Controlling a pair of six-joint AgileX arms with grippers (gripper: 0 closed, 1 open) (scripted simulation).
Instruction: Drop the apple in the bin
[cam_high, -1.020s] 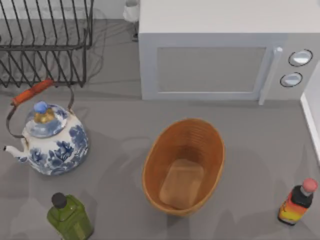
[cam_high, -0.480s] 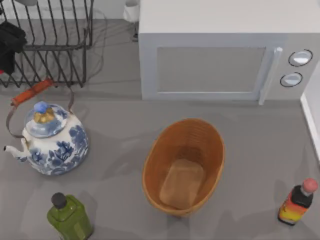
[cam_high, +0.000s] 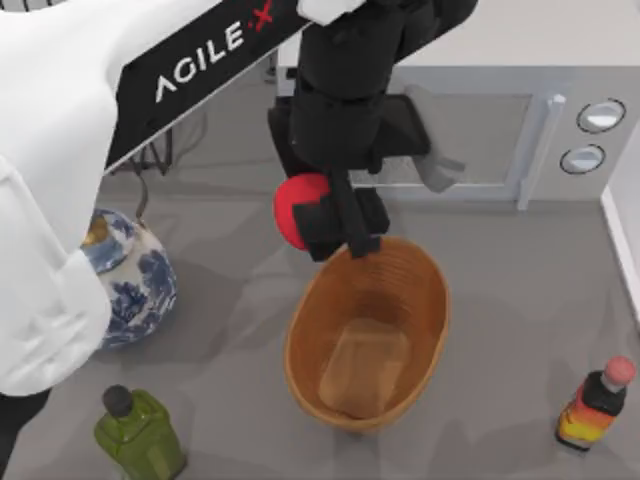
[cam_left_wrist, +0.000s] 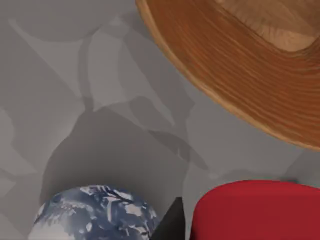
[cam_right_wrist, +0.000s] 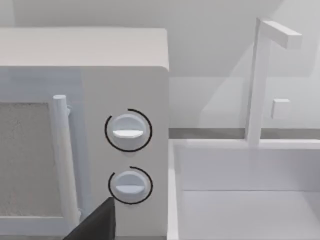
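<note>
Pickup and lift done: left hand (cam_high: 335, 225) holds the apple (cam_high: 296, 205) in the air over the desk, just beside the bin (cam_high: 302, 330) rim; left: carry over opening, release.

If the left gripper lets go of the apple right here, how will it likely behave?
The apple is round and smooth, so it would probably roll rather than settle. Held by the left gripper just outside the basket rim's upper-left edge, it may glance off the rim onto the table.
</note>
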